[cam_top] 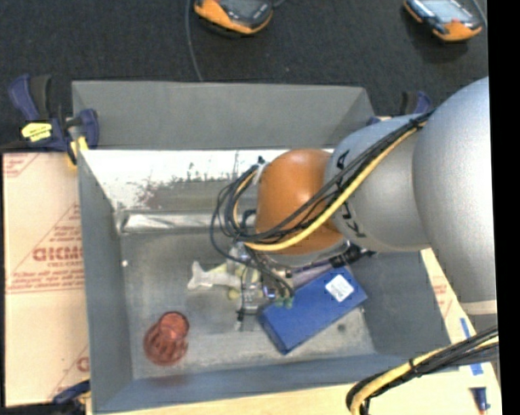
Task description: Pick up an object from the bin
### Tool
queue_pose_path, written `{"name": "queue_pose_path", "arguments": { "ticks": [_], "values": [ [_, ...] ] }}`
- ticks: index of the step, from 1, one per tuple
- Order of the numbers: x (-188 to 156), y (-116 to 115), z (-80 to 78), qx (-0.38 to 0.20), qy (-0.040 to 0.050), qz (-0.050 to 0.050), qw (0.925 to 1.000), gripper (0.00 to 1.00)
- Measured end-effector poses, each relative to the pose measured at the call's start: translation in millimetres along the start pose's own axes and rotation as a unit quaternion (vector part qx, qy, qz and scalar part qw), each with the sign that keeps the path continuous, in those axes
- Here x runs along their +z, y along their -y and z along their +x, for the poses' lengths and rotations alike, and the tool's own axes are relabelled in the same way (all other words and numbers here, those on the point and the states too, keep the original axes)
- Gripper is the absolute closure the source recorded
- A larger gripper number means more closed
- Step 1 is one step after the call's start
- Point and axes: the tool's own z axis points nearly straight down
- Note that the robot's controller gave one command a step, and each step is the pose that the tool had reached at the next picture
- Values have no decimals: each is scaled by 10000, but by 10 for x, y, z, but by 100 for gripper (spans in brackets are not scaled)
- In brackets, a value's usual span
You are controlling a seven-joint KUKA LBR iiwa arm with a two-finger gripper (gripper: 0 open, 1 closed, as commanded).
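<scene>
Grey bin (159, 240) on dark floor (109, 37) holds blue box (308, 316), red object (167, 337).

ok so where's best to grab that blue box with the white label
Likely across the short width of the blue box, mid-length, coming straight down from above. It lies flat and skewed on the bin floor, so its two long edges are the opposed faces to close on; the hand is by its left corner.

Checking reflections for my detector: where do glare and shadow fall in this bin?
Camera view: glare streaks the bin's far wall; the arm shades the floor beside the gripper and the blue box; the red ribbed piece at lower left sits unshaded.
</scene>
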Motion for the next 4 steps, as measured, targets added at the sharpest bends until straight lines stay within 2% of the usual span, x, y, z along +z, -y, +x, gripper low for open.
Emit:
{"name": "queue_pose_path", "arguments": {
  "ticks": [1, 2, 3, 4],
  "values": [
    [341, 19, -297, 213, 81, -58, 9997, 100],
    [355, 25, -284, 224, 63, -52, 9997, 0],
    [345, 26, -293, 239, 75, -54, 9997, 100],
    [356, 25, -285, 245, 63, -54, 9997, 0]
  ]
}}
